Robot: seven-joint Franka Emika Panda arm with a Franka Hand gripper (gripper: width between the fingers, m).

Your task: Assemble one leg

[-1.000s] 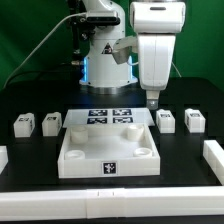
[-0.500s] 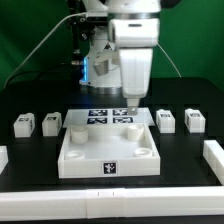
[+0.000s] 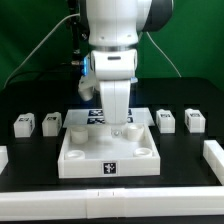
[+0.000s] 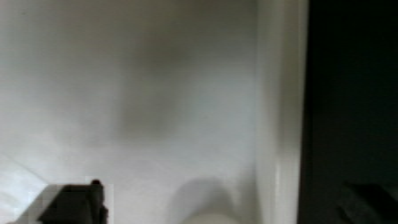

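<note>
Four small white tagged legs stand on the black table, two at the exterior view's left (image 3: pixel 22 125) (image 3: pixel 49 123) and two at its right (image 3: pixel 166 120) (image 3: pixel 193 120). The large white tabletop (image 3: pixel 85 155) with round corner sockets lies in the middle. My gripper (image 3: pixel 122 126) hangs low over the tabletop's far middle, away from every leg. In the wrist view the gripper (image 4: pixel 199 208) looks open and empty over a blurred white surface. One dark finger (image 4: pixel 71 205) shows; the other is lost against the black table.
The marker board (image 3: pixel 97 116) lies behind the tabletop, partly hidden by my arm. White rail pieces sit at the near left (image 3: pixel 4 157) and near right (image 3: pixel 213 156) table edges. A green wall stands behind.
My arm has swung from the exterior view's right toward the middle and come down over the tabletop's far part. The legs and tabletop have not moved.
</note>
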